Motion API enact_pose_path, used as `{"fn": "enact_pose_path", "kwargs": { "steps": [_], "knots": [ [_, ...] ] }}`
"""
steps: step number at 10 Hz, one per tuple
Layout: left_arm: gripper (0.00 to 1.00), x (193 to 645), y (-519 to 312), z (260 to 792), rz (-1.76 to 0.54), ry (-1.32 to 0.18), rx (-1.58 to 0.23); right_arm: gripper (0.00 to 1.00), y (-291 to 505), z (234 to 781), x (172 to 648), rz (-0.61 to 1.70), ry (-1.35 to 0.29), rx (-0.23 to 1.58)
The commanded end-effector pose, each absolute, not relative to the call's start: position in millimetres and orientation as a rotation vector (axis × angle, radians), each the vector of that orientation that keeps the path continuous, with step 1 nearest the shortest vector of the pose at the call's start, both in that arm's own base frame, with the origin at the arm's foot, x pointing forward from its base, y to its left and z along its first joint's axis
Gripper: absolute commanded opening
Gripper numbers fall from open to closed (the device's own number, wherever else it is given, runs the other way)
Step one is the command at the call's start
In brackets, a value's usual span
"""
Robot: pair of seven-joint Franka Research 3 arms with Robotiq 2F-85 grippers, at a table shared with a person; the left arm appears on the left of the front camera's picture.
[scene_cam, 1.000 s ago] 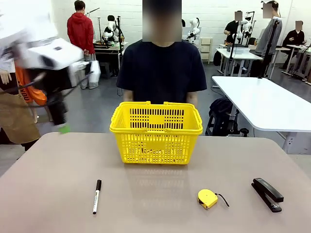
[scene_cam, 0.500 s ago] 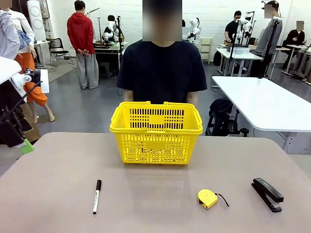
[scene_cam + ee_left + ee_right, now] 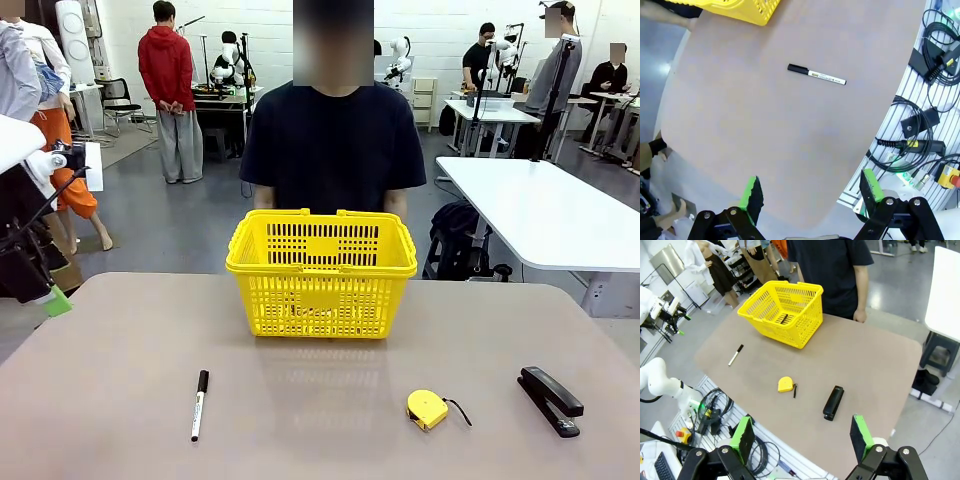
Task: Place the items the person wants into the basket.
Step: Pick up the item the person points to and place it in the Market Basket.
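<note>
The yellow basket (image 3: pixel 320 275) stands at the far middle of the table, right in front of the person (image 3: pixel 335 140), whose arms hang at the sides. A small yellow tape measure (image 3: pixel 427 409) lies near the front, right of centre; the right wrist view also has the tape measure (image 3: pixel 785 384) and the basket (image 3: pixel 782 312). My left gripper (image 3: pixel 811 192) is open and hangs off the table's left edge with nothing between its fingers. High above the front right corner, my right gripper (image 3: pixel 801 437) is open and holds nothing.
A white marker (image 3: pixel 200 404) with a black cap lies front left, and the marker (image 3: pixel 816 75) lies ahead of my left gripper. A black stapler (image 3: pixel 550 399) rests at the front right. My left arm (image 3: pixel 30 250) stands past the table's left edge.
The left arm swung down and out from the upper left to the table's left edge, then held still. The things on the table have not moved.
</note>
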State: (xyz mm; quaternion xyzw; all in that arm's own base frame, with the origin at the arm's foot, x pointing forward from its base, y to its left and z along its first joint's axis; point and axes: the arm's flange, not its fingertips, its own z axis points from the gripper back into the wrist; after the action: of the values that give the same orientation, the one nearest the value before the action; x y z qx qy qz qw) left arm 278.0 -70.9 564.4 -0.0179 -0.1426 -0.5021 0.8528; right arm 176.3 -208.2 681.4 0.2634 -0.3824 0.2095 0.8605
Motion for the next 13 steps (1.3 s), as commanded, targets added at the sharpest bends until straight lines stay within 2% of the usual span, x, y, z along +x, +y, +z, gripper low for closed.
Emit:
{"fn": "enact_pose_path", "kwargs": {
  "steps": [1,5,9,11,13],
  "knots": [
    [1.00,277,-73,565,-1.056,-0.300,-0.028,1.00,-206,680,180,0.442,-0.821,0.561],
    [1.00,278,-71,564,-1.057,-0.300,-0.038,1.00,-206,680,180,0.442,-0.821,0.561],
    [1.00,303,43,579,-1.086,-0.566,-0.448,1.00,-206,680,180,0.442,-0.821,0.561],
    [1.00,275,64,573,-1.108,-0.681,-0.424,1.00,-206,680,180,0.442,-0.821,0.561],
    [1.00,268,103,595,-1.097,-0.743,-0.399,1.00,-206,680,180,0.442,-0.821,0.561]
  ]
}}
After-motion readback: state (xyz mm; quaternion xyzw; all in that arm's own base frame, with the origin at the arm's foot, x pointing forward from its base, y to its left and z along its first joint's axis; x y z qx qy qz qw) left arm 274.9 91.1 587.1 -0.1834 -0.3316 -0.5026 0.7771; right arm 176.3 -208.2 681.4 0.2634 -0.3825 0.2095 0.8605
